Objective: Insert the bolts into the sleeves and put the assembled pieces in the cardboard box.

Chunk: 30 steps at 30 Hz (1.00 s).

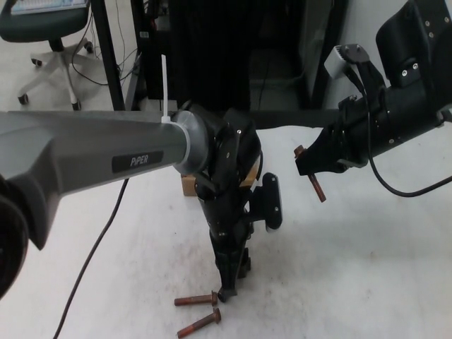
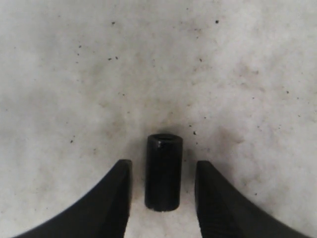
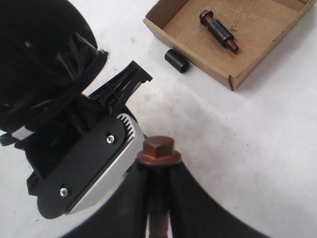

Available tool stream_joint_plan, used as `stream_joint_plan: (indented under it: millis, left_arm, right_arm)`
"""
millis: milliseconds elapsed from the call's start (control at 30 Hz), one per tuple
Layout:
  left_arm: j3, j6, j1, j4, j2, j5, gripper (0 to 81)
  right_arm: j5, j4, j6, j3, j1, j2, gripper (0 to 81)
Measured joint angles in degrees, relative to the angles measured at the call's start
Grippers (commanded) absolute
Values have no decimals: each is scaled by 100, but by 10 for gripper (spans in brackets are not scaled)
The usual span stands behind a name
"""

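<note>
Sleeve pick-up, with a bolt held ready: the left fingers [image 2: 115, 203] are seen spread wide on either side of a black sleeve [image 2: 163, 172], which rests on the surface [image 1: 367, 282] and is touched by neither finger. A rust-coloured bolt [image 3: 158, 151] is clamped by its shank, just under the hex head, between the right fingers [image 3: 198, 213] and is held in the air at about 1 o'clock from the left fingers in the high view. Two spare bolts [image 1: 196, 300] are left lying on the surface at about 8 o'clock from them. The cardboard box [image 3: 257, 25] is placed at about 11 o'clock, with one assembled piece [image 3: 218, 30] already laid inside and a second sleeve [image 3: 177, 60] lying just outside its wall.

Several risks can be judged from here. Because the sleeve is round, it could be rolled or squeezed out if one finger meets it before the other. It could also be gripped askew, so that its bore is not presented squarely to the bolt. The bolt hangs tilted in the high view, and a jam at the sleeve's mouth would be likely unless the two axes are lined up first. The arms are also close together, so contact between them is possible during mating.
</note>
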Motion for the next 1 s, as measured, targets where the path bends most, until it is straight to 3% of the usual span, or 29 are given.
stream_joint_plan:
  millis: [1000]
  left_arm:
    - [-38,-25,0,-18,154,14,394]
  right_arm:
    - [0,0,0,0,0,0,8]
